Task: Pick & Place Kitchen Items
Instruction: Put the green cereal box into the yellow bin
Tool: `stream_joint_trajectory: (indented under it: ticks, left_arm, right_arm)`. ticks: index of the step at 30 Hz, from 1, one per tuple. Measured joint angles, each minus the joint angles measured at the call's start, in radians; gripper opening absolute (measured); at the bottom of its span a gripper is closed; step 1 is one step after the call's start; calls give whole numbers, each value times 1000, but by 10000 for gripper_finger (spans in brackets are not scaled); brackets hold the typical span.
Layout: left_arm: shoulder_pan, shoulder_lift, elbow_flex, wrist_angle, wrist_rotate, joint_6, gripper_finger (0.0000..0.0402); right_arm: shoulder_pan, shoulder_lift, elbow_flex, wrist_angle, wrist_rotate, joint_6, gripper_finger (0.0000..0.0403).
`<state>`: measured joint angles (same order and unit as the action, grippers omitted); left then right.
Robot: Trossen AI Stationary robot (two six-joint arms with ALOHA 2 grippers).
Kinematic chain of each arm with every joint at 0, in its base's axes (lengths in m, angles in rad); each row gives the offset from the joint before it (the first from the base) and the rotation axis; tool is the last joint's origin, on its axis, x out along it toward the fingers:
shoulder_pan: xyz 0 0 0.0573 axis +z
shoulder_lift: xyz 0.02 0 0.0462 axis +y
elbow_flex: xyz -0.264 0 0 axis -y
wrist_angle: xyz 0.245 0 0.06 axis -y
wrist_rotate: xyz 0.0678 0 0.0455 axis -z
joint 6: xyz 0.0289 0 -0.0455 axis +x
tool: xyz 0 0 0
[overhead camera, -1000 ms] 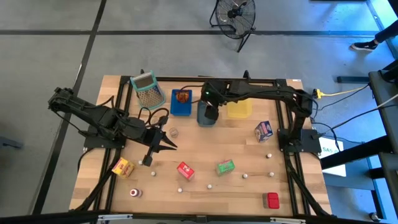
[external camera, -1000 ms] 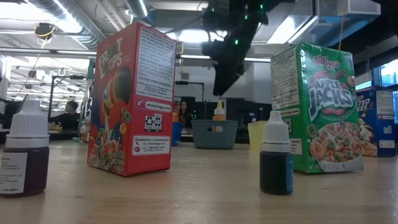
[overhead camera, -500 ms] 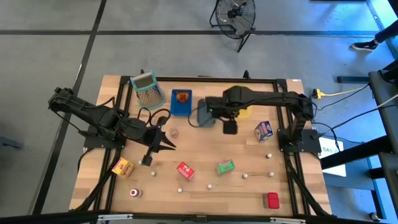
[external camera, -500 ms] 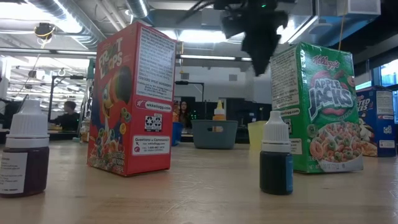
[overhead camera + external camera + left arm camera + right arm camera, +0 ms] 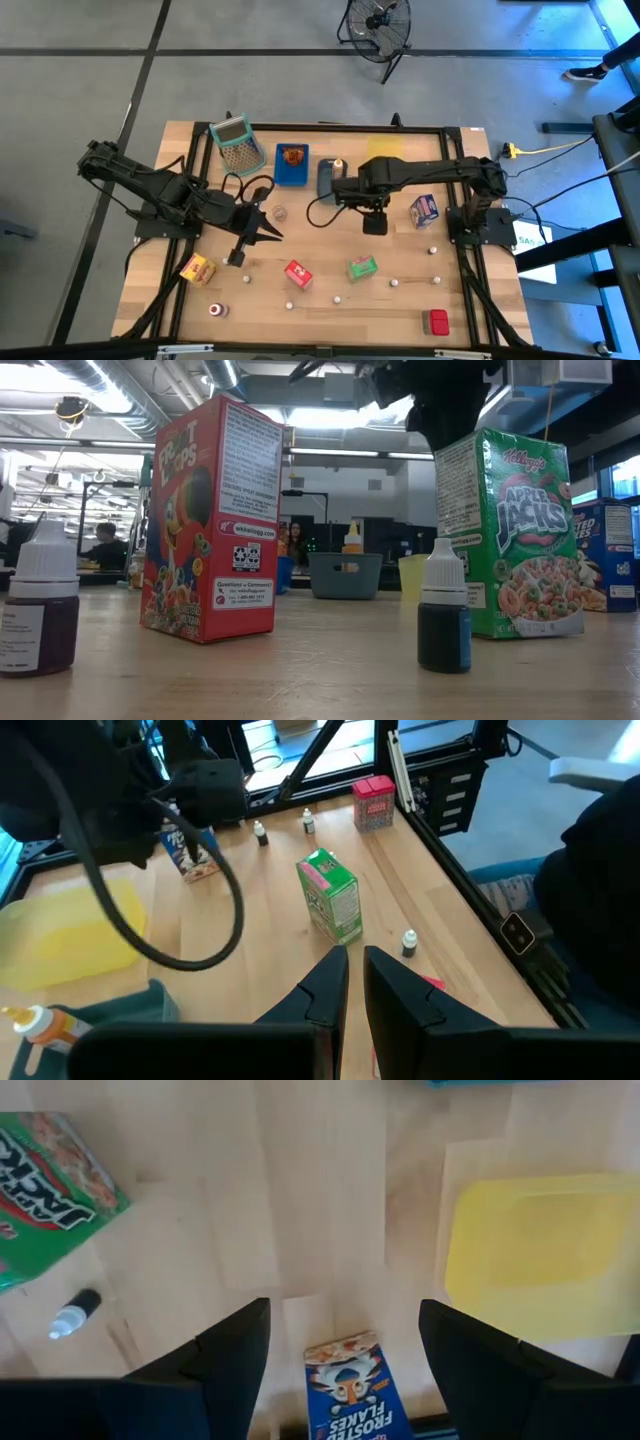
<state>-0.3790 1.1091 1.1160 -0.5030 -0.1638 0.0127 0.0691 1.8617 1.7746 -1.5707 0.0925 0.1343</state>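
- Hovering above the middle of the table (image 5: 200,300), the right gripper (image 5: 373,224) held nothing, its fingers (image 5: 232,1352) spread wide with bare wood between them
- The green carton (image 5: 362,267) stood just beyond it toward the front edge, the red carton (image 5: 297,274) beside that, the blue-white carton (image 5: 424,209) nearer the right arm's base
- The left gripper (image 5: 262,228) waited over the left half of the table, its fingers (image 5: 322,992) pressed together on nothing
- Each carton looked light and hollow, thin card that would dent under a hard squeeze; the best hold was judged to be across the two narrow side faces, low enough that it would not tip
- The small white-capped bottles (image 5: 444,612) looked rigid, smooth and easily toppled, so a grip around the body under the cap seemed safest
- An orange-capped bottle (image 5: 337,165) already sat in the grey tray (image 5: 326,182); the yellow tray (image 5: 386,147) lay empty
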Motion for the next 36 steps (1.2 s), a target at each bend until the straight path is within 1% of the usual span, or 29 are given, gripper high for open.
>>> stream_joint_trajectory:
  ticks: [2,7,10,17,25,27,31,36]
  left_arm:
    - [0,0,0,0,0,1,31]
    - [0,0,0,-1,0,27,31]
    - [0,0,0,-1,0,35,31]
    - [0,0,0,-1,0,35,31]
    - [0,0,0,6,0,47,31]
    - [0,0,0,5,0,53,31]
    - [0,0,0,6,0,53,31]
    - [0,0,0,6,0,53,31]
  right_arm:
    - [15,-6,2,-1,-21,6,257]
    - [65,-6,2,4,-128,12,257]
    - [106,-6,2,31,-147,12,257]
    - [198,-6,2,86,-149,42,257]
    - [308,-6,-4,220,-147,-9,256]
    - [328,-6,-14,244,-123,-35,256]
    - [346,-6,-41,258,-70,-64,256]
    - [345,-6,-97,298,-66,-65,256]
